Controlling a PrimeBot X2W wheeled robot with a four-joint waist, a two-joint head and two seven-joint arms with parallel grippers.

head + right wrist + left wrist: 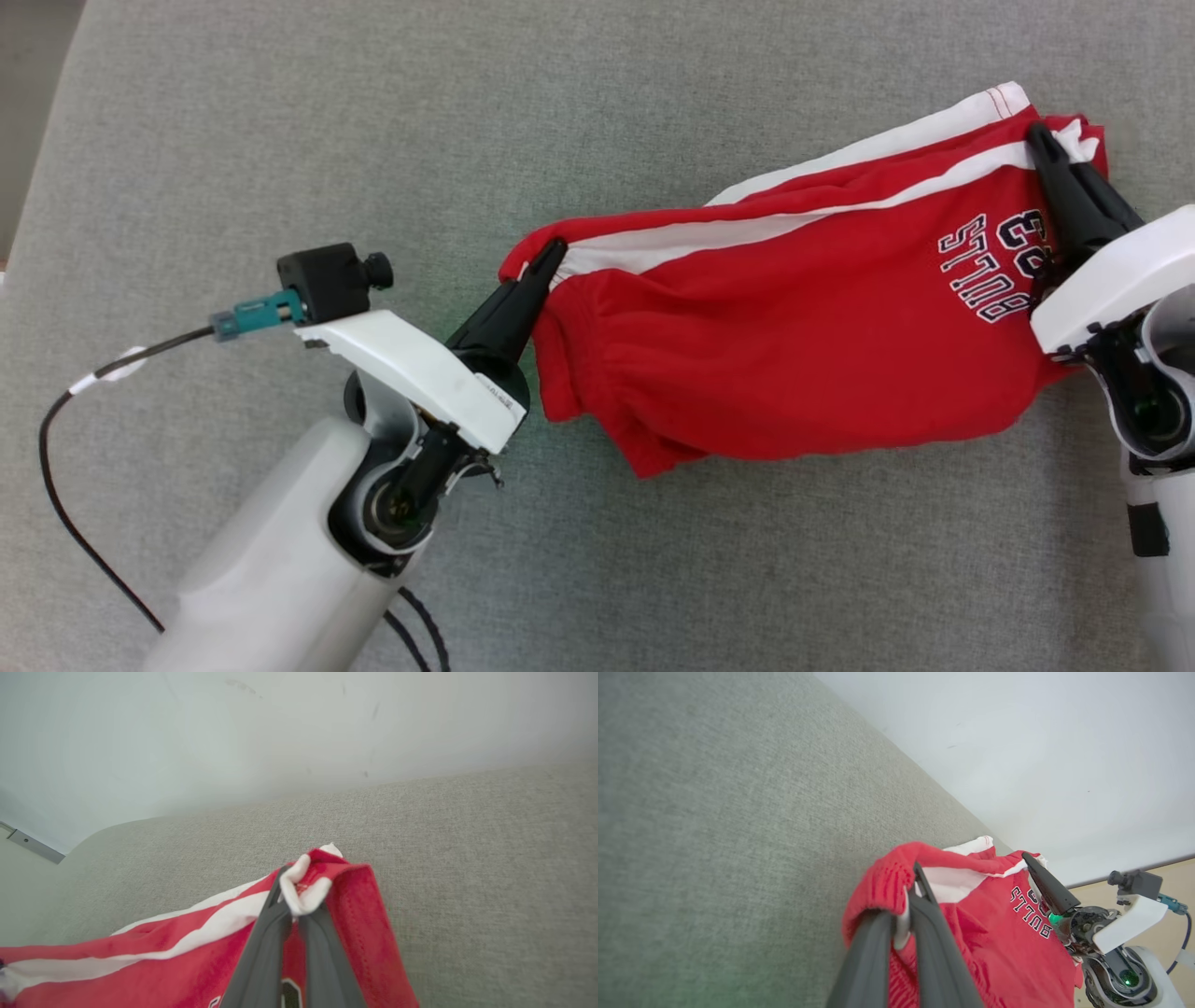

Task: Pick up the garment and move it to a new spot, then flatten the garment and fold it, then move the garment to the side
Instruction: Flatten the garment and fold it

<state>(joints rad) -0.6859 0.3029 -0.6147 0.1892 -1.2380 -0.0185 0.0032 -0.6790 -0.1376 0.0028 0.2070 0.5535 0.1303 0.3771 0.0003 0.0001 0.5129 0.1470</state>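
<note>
My left gripper [553,254] is clamped on the ribbed end of the red shorts [794,336], and my right gripper [1044,142] pinches the white-trimmed end. The shorts are stretched between them, with a grey cushion [373,121] beneath. The print reads "BULLS", inverted, with "23" beside it.

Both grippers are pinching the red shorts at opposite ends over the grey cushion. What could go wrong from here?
1. The right gripper pinches only a small white hem fold, and the left gripper just one red corner; pulling taut could slip either.
2. The shorts are bunched and doubled between them, so laying them down may trap creases.
</note>
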